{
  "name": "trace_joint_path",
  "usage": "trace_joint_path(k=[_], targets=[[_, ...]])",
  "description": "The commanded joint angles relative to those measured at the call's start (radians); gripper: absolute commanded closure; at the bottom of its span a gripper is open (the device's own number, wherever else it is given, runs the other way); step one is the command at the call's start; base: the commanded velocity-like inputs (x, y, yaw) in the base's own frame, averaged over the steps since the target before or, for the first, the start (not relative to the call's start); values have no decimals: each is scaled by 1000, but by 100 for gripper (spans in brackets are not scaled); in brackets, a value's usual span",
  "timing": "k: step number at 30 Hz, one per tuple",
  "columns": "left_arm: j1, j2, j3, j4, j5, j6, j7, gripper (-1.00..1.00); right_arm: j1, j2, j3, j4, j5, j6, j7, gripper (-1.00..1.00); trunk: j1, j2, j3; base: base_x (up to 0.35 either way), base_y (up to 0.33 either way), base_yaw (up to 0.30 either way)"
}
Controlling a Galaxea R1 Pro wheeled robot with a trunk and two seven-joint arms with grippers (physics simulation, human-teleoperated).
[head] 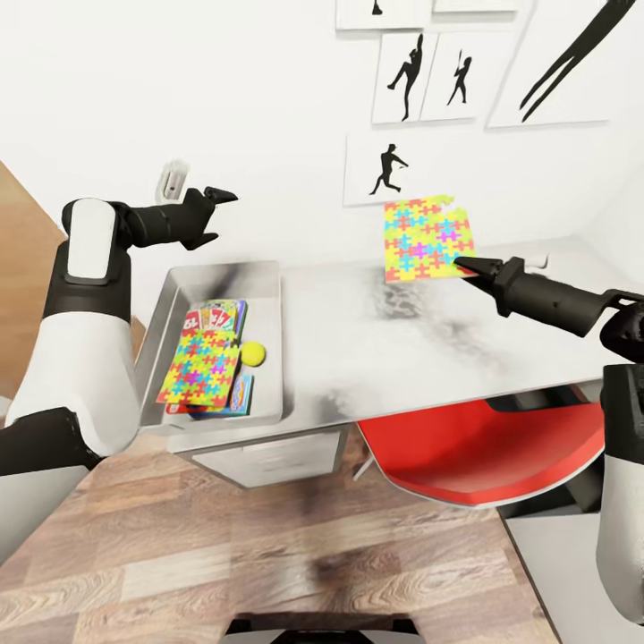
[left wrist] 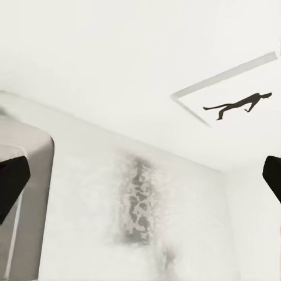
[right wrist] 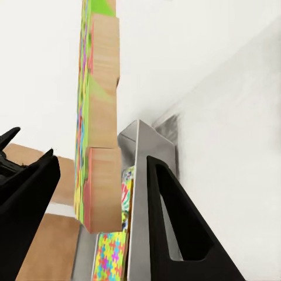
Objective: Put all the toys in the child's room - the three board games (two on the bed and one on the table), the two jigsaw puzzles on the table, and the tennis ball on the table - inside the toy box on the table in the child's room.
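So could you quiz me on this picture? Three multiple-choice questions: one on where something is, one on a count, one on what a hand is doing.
1. Where is the tennis ball?
A. on the red chair
B. in the toy box
C. on the floor

2. How many jigsaw puzzles lie inside the toy box?
A. one
B. two
C. none

3. What is the right gripper doing?
A. hanging open and empty
B. pressing on the table
C. holding a jigsaw puzzle upright above the table

Answers:
1. B, the ball sits in the bin beside the stacked toys.
2. A, one puzzle slab lies on top there.
3. C, its fingers pinch the slab's edge.
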Motion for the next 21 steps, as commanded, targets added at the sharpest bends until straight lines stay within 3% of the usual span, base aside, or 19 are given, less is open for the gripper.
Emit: trace_joint_path(k=[1,5,10,11,14,15,20,21], targets=[[-1,0,1,-1,12,3,10,-100,-1,0,-1,-1,-10,3,-11,100,1,-2,0,0,0,0],[38,24,5,-31,14,4,9,-100,1,4,8,-1,-11,3,-22,100,1,-2,7,0,0,0],[115,84,13,-91,25,5,-8,-100,3,12,16,-1,-12,3,-30,100,1,-2,15,0,0,0],[115,84,13,-91,25,5,-8,-100,3,12,16,-1,-12,3,-30,100,1,-2,16,0,0,0],[148,134,25,-114,41,13,-29,-100,4,21,24,-1,-10,3,-33,100,1,-2,21,0,0,0],[148,134,25,-114,41,13,-29,-100,4,21,24,-1,-10,3,-33,100,1,-2,23,0,0,0],[219,218,59,-157,72,28,-52,-100,8,43,51,0,-3,3,-35,100,1,-2,31,0,0,0],[219,218,59,-157,72,28,-52,-100,8,43,51,0,-3,3,-35,100,1,-2,33,0,0,0]])
